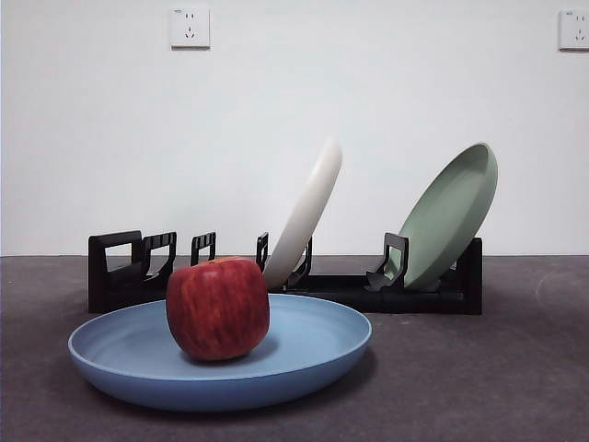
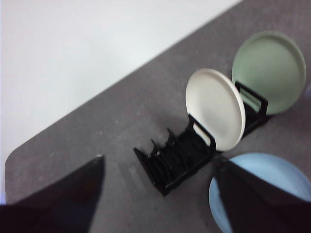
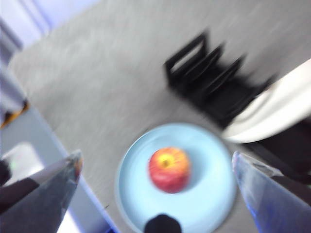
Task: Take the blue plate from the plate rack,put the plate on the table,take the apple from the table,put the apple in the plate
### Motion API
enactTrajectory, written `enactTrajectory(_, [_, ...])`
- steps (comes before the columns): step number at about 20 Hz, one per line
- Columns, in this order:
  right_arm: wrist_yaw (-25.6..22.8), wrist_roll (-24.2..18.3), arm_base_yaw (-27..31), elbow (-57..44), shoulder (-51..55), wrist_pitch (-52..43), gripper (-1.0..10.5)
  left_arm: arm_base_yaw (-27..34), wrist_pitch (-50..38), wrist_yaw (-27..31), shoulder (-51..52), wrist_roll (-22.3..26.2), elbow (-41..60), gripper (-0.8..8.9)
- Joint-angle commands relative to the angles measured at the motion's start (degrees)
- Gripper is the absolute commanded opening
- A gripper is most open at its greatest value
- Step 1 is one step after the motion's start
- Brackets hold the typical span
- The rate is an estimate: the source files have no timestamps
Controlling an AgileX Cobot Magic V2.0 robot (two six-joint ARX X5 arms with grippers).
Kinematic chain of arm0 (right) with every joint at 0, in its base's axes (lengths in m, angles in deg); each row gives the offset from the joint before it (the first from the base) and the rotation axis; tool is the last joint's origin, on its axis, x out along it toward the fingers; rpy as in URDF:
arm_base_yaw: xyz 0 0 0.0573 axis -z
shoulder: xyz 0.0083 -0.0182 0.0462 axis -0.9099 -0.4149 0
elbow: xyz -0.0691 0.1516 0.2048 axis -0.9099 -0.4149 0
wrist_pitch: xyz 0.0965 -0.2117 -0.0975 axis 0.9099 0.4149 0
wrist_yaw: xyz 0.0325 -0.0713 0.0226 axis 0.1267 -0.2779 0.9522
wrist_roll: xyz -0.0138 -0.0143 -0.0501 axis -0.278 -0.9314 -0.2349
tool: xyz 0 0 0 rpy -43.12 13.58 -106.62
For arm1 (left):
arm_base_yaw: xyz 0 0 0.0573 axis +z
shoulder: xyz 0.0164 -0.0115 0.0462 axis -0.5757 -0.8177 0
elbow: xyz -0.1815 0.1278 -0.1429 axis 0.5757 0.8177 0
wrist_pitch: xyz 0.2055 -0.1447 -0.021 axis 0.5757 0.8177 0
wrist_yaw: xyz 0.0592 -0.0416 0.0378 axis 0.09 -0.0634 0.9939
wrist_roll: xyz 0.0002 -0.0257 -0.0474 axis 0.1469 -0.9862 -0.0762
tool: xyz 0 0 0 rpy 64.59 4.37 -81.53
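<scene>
The blue plate [image 1: 304, 354] lies flat on the near part of the table [image 1: 479, 368], and the apple [image 1: 218, 308] sits upright in it, a little left of the plate's middle, its yellow stem patch facing up. Just behind the plate stands the plate rack [image 1: 120, 276], running left to right. A cream-white plate [image 1: 308, 212] leans in a middle slot and a pale green plate [image 1: 451, 216] leans at the right end. On the far wall hang two white sockets [image 1: 190, 28]; no writing on them can be read. The right gripper [image 3: 155, 194] hangs above the apple, jaws wide apart and empty. The left gripper [image 2: 160, 194] is likewise spread wide, holding nothing, above the table near the rack.
</scene>
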Motion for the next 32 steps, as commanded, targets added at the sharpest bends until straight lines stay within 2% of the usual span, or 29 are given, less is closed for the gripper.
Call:
enactTrajectory(1, [-5.11, -4.37, 0.85, 0.00, 3.87, 3.04, -0.1, 0.15, 0.83, -0.61, -0.52, -0.61, 0.15, -0.09])
enactTrajectory(3, [-8.04, -4.57, 1.77, -0.02, 6.56, 5.62, -0.1, 0.15, 1.14, -3.98, -0.52, -0.59, 0.31, -0.09])
enactTrajectory(5, [-7.87, -4.55, 3.37, -0.13, 8.39, 7.17, -0.1, 0.15, 1.55, -5.07, 0.22, -0.59, 1.88, -0.09])
enactTrajectory(7, [-7.45, -4.48, 4.44, -1.46, 10.21, 7.82, -0.1, 0.13, -1.77, -5.11, 3.02, -0.83, 6.88, -0.09])
enactTrajectory(14, [-7.48, 0.87, 4.39, -20.63, 21.22, -2.91, -0.1, 0.04, -25.14, -5.64, 25.14, -6.34, 41.11, -0.09])
enactTrajectory(17, [-7.56, 1.20, 4.37, -24.13, 22.60, -2.93, -0.1, 0.04, -30.69, -5.90, 29.51, -6.93, 49.48, -0.08])
enactTrajectory(19, [-7.87, 3.87, 4.37, -24.13, 22.16, -2.25, 0.0, 0.04, -28.52, -5.92, 28.70, -8.20, 49.90, -0.02])
enactTrajectory(22, [-7.85, 4.09, 4.37, -24.13, 22.23, -2.16, 0.0, 0.04, -25.31, -5.70, 26.84, -8.13, 49.90, -0.01])
enactTrajectory(29, [-7.87, 4.07, 4.37, -24.13, 22.73, -2.16, 0.0, 0.04, -25.18, -5.77, 25.73, -8.13, 49.90, -0.01])
enactTrajectory(32, [-7.87, 4.07, 4.37, -24.13, 22.75, -2.16, 0.0, 2.99, -24.59, -3.63, 27.71, -3.37, 49.90, -0.01])
